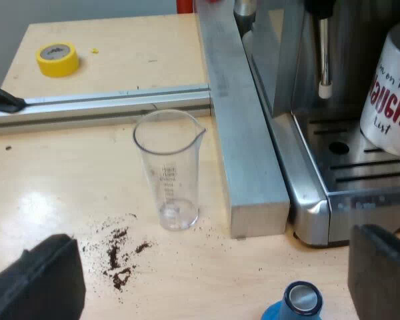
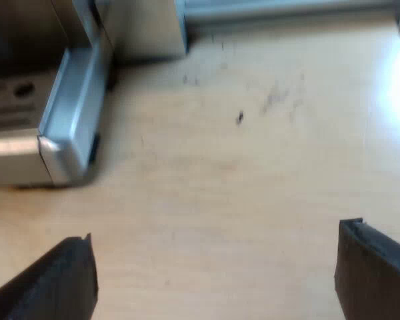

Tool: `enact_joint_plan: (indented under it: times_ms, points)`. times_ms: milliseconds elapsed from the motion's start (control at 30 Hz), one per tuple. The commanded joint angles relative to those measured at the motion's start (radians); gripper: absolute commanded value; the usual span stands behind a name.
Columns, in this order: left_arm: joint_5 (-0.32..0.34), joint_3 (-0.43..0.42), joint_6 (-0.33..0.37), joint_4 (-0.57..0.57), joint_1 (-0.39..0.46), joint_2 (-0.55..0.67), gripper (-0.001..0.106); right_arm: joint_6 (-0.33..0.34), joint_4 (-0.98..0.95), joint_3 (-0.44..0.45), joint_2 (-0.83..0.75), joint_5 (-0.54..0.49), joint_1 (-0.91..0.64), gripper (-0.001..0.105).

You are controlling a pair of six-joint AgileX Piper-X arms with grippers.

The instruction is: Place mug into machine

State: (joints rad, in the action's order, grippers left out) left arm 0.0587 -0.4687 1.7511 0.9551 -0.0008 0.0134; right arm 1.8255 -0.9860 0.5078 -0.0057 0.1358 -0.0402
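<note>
Mug (image 1: 391, 93): one, apparently resting on drip tray (image 1: 360, 175) of machine (image 1: 311, 208), edge cut off.
One measuring glass (image 1: 167, 170), one half-hidden blue tamper (image 1: 297, 303) near machine's front; left gripper (image 1: 210, 280) and right gripper (image 2: 217, 270) both spread, empty.

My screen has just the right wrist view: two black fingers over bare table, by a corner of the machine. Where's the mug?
Observer: The mug, white with red lettering, is on the drip tray.
Operator: What else is on the table?
Observer: A measuring glass stands upright and empty beside a metal rail.
Operator: Tidy, then?
Observer: No. Coffee grounds lie spilled near that glass.
</note>
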Motion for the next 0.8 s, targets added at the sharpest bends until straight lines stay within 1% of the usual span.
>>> enact_joint_plan:
  times_ms: [33,800]
  points:
    - [0.005,-0.003,0.001,-0.02,-0.001,0.135,0.081,-0.008,0.022,-0.015,-0.043,0.005,0.0,0.074]
    - [0.005,-0.003,0.001,-0.02,-0.001,0.138,0.081,-0.008,0.039,-0.023,-0.043,0.002,0.0,0.074]
